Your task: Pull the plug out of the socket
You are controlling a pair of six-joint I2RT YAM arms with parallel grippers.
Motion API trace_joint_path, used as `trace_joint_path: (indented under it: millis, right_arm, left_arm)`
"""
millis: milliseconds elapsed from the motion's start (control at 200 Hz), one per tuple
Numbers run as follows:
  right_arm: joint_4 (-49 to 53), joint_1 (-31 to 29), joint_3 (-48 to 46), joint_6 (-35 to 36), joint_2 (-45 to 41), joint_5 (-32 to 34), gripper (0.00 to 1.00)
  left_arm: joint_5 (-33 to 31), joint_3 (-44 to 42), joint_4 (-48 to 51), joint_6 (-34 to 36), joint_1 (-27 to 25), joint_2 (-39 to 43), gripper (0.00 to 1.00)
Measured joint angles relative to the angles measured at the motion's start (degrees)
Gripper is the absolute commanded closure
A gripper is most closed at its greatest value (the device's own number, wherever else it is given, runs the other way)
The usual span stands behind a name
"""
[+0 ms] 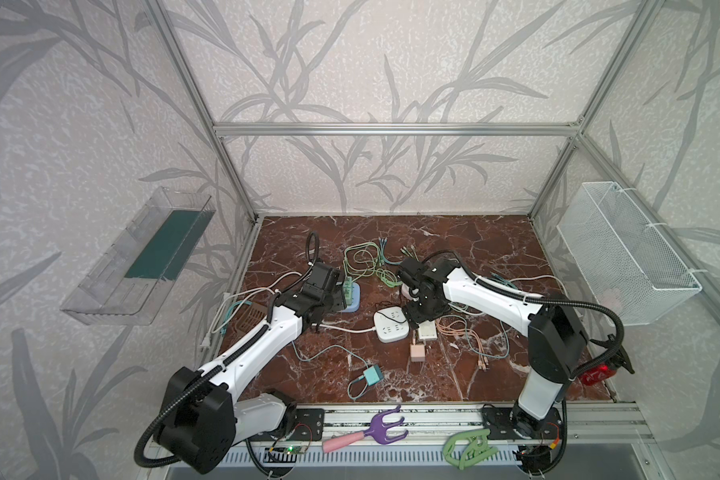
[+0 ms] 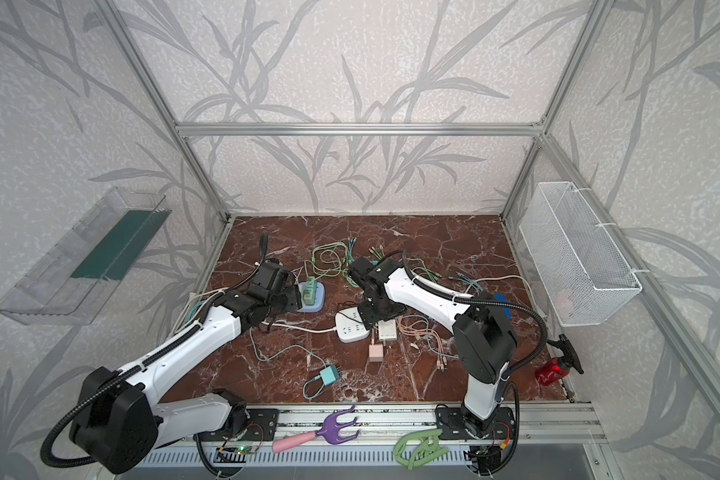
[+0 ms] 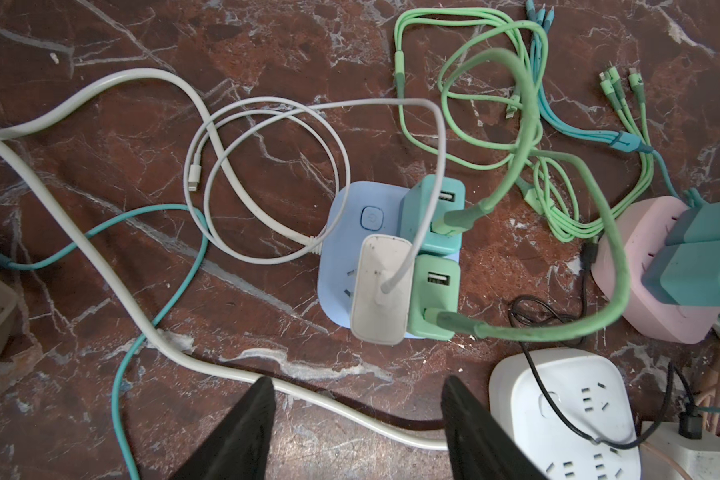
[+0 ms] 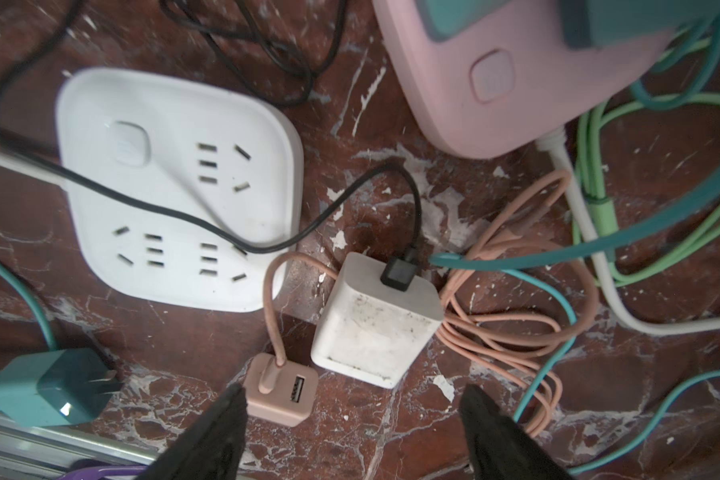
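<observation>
A blue socket point(image 3: 350, 232) lies on the marble table with a white plug point(image 3: 381, 291) and two green plugs point(image 3: 433, 295) seated in it. My left gripper point(image 3: 357, 382) hovers just short of this socket, open, with only table and a white cable between its fingers. In both top views it sits beside the blue socket point(image 1: 350, 308). My right gripper point(image 4: 353, 388) is open over a loose white charger point(image 4: 375, 320) and a loose pink plug point(image 4: 279, 390). Beside them lies a white socket point(image 4: 175, 187) with nothing plugged in. A pink socket point(image 4: 495, 83) carries teal plugs.
Green, teal, white, black and peach cables lie tangled round the sockets. A loose teal plug point(image 1: 371, 376) lies near the front. A brown basket point(image 1: 248, 318) stands at the left edge and a wire basket point(image 1: 624, 253) hangs on the right wall. A purple rake point(image 1: 375, 430) rests on the front rail.
</observation>
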State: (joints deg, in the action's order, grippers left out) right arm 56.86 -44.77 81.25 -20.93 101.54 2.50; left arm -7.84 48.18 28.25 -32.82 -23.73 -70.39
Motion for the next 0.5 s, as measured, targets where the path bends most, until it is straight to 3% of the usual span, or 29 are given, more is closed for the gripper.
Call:
trace_joint_path:
  millis: [260, 500]
  right_arm:
    - [-11.7, 0.0, 0.6, -0.3, -3.7, -4.4, 0.43]
    - [-20.0, 0.0, 8.5, -0.7, 4.7, -11.2, 0.45]
  left_arm:
    - [2.0, 2.7, 0.0, 1.5, 1.6, -3.2, 0.40]
    - [2.5, 4.5, 0.1, 2.5, 2.8, -6.4, 0.45]
